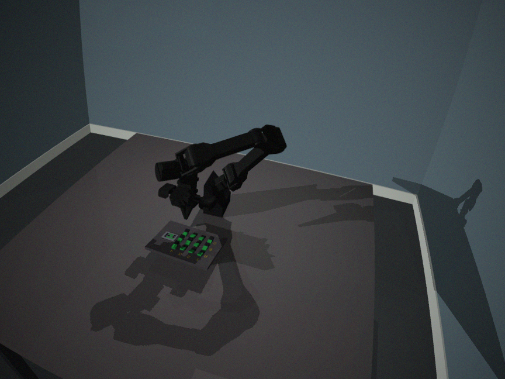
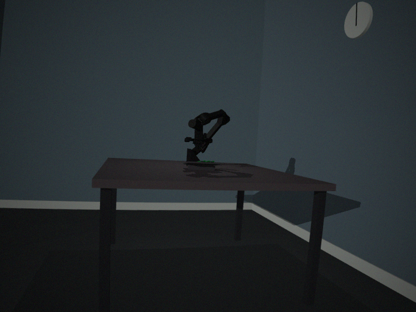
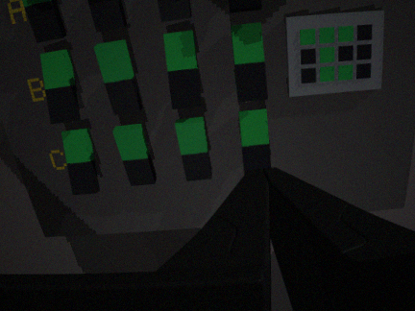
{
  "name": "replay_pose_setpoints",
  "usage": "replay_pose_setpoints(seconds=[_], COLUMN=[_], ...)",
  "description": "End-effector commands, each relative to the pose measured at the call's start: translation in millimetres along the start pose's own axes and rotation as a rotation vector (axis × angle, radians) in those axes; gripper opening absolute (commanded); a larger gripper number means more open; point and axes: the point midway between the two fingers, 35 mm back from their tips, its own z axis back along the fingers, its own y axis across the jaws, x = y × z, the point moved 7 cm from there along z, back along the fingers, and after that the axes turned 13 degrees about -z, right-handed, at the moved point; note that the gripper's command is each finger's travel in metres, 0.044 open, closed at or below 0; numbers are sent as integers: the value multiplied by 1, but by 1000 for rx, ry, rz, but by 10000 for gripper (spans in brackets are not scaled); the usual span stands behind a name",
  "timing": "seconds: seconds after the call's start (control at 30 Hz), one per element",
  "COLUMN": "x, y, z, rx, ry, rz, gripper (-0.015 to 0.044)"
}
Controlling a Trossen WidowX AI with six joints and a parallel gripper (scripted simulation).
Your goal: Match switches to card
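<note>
My gripper (image 1: 186, 217) (image 3: 261, 182) is shut and empty. In the top view its tips hang above the panel (image 1: 176, 226) (image 3: 331, 149), near its arm-side edge. In the wrist view they overlap the near end of the rightmost row C switch (image 3: 254, 128). Rows B and C show four switches each, green half far, dark half near; which halves are raised is hard to tell in dim light. Row A is mostly cut off at the top. The card (image 1: 169, 235) (image 3: 335, 89) reads: far row green, green, green, dark; middle dark, green, dark, dark; near dark, green, green, dark.
The panel stands on the brown table (image 1: 310, 285) (image 2: 144, 174). The arm's base (image 1: 215, 197) stands just beyond the panel in the top view. Shadows of the arm fall over the panel and the table. A round clock (image 2: 358, 19) hangs on the wall.
</note>
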Motion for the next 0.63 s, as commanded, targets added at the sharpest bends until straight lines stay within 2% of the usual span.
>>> replay_pose_setpoints(seconds=[0.0,0.6], x=[14,17], y=[36,48], z=[8,9], rx=[-3,-1], ry=[-1,0], rz=[12,10], gripper=[0,0])
